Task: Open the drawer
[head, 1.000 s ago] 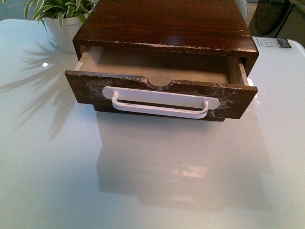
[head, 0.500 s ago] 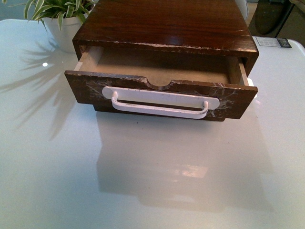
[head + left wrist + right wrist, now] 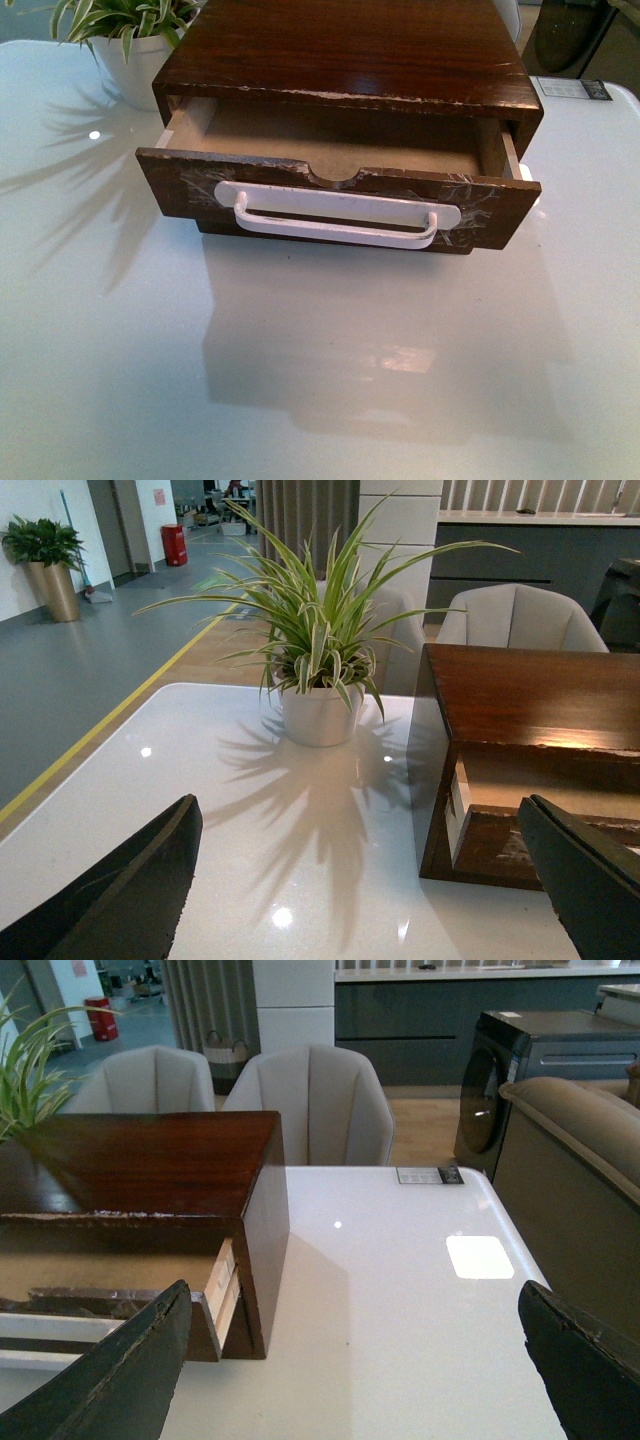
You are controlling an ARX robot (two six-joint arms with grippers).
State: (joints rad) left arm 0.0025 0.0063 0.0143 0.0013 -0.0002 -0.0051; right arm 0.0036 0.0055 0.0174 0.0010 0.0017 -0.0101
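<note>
One drawer (image 3: 335,195) matters here, and it stands pulled partway out of its dark brown cabinet (image 3: 340,50) on the white table (image 3: 320,380), straight ahead of me. Its pale inside shows behind the half-round notch, and the long white bar handle (image 3: 335,218) faces me, with whitish scuffs at both ends of the front panel. A potted plant (image 3: 320,645) sits just beside the cabinet on my left side. My left gripper (image 3: 370,880) is spread wide, empty, its dark fingers (image 3: 120,890) apart above the table near the drawer's left corner. My right gripper (image 3: 350,1360) is likewise splayed and holds nothing (it hovers off the cabinet's right side).
</note>
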